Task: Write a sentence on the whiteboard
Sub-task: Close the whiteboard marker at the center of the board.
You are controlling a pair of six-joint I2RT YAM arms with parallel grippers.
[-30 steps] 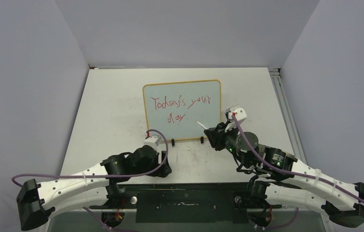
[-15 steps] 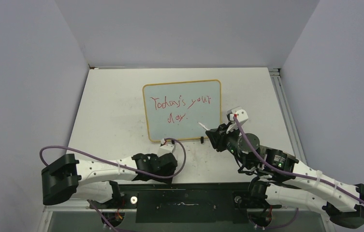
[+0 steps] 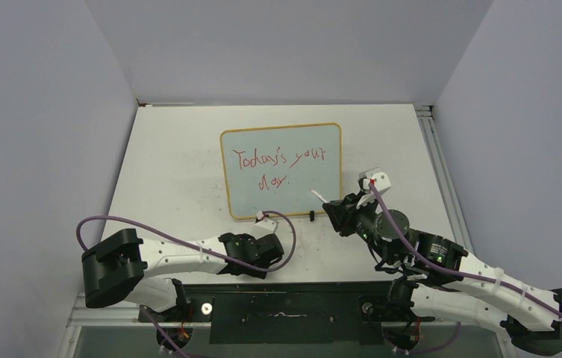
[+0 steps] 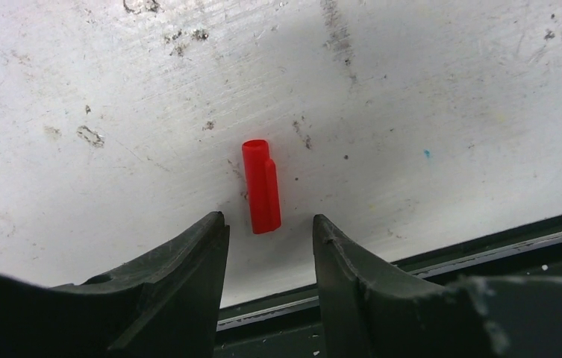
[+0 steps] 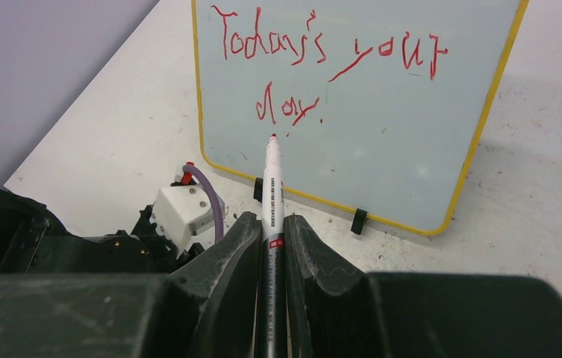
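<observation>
From above, the whiteboard (image 3: 317, 188) is sitting near the middle of the table (image 3: 166, 164), and the sentence (image 3: 278, 160) is showing on it in two red lines. The left arm (image 3: 180, 257) is reaching in just in front of the whiteboard's near edge. The right gripper (image 3: 335, 209) is hovering off the whiteboard's near right corner, aiming a marker (image 3: 315, 195) at it.

In the left wrist view, the left gripper (image 4: 269, 224) is pointing down at the table with its jaws parted. A small red cap (image 4: 261, 186) is lying on the surface just ahead of the gap, touching neither finger.

In the right wrist view, the right gripper's jaws are pinching the marker's barrel. The red tip is pointing at the whiteboard, just below the sentence's second line; whether it is touching, I cannot tell.
</observation>
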